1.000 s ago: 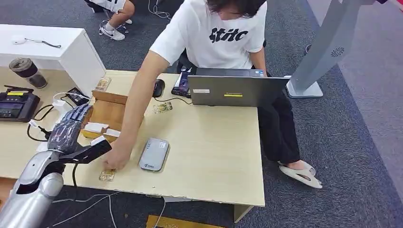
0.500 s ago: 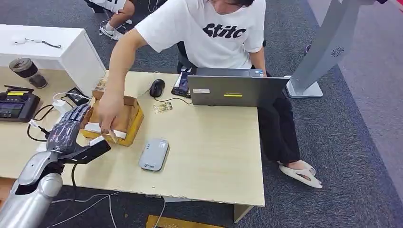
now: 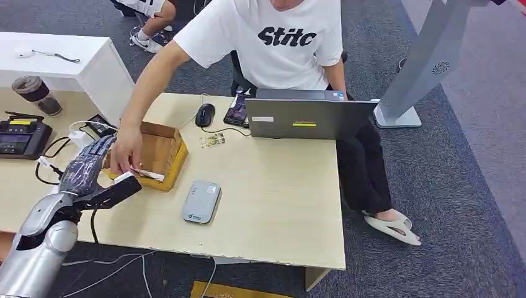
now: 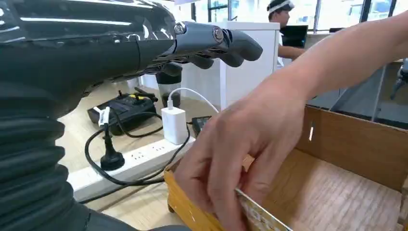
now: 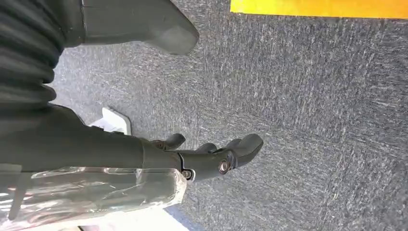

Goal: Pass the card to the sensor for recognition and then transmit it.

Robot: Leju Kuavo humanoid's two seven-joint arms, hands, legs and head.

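a person's hand [image 3: 126,152] and forearm cross the box [image 3: 158,153] just beside the left hand [image 3: 87,171], blocking its rim; bare desk [image 3: 279,198] lies open beyond the reader [image 3: 201,201].

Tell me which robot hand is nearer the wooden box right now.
Left. The left hand is over the desk right beside the wooden box, where a person's hand holds a card. The right hand hangs over the carpet, away from the desk.
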